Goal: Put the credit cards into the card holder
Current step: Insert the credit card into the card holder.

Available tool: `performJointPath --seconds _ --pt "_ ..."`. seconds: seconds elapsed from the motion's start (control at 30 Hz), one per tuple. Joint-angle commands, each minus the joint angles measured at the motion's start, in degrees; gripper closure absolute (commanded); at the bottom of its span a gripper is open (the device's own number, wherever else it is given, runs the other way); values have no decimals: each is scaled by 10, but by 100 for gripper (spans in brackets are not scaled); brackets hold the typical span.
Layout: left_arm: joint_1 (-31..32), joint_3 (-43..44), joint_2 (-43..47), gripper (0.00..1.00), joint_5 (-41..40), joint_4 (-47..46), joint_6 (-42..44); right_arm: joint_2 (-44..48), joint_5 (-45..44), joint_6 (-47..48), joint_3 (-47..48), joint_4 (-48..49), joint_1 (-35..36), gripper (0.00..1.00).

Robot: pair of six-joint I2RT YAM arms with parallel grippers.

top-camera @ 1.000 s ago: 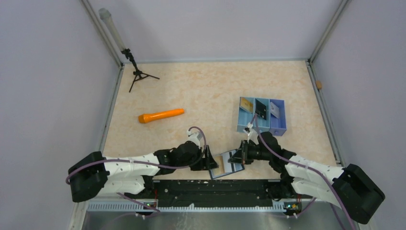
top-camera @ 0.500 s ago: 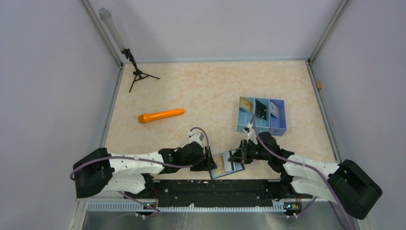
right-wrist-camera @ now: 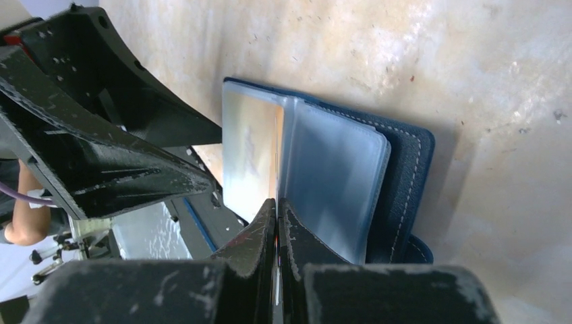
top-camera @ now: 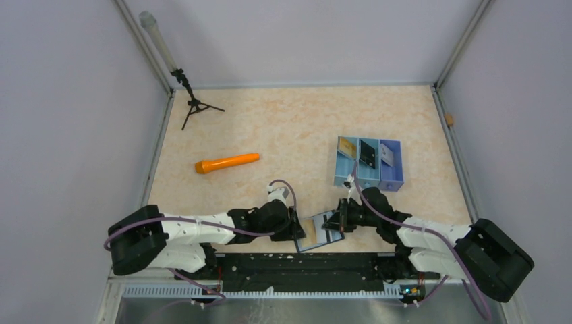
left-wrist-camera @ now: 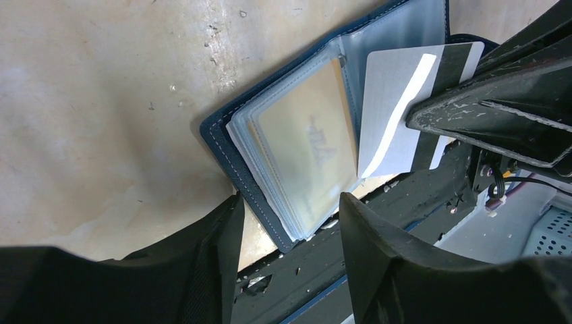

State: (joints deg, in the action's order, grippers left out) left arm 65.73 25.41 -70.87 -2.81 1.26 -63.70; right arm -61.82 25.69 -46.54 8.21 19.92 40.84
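My right fingers pinch a white card over the open holder at the bench's near edge. My left fingers gape astride its corner. The script on its sleeved card is unreadable.

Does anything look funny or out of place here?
Nothing is spilled or broken. The open card holder lies right at the near edge of the table, which looks a bit risky. The right tool pinches a white card over it. An orange tube lies alone farther back.
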Motion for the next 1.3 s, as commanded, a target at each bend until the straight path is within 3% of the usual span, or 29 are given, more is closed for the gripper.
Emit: performJointPath --seconds 0.0,0.6,1.27 --pt "3 5 -12 43 0 -4 -6 -17 -1 -4 -18 45 7 100" --pt "3 0 -21 51 8 -3 -8 -95 0 -28 -27 116 7 100" --pt "3 4 -26 54 7 1 -4 -198 -8 -22 25 92 43 100"
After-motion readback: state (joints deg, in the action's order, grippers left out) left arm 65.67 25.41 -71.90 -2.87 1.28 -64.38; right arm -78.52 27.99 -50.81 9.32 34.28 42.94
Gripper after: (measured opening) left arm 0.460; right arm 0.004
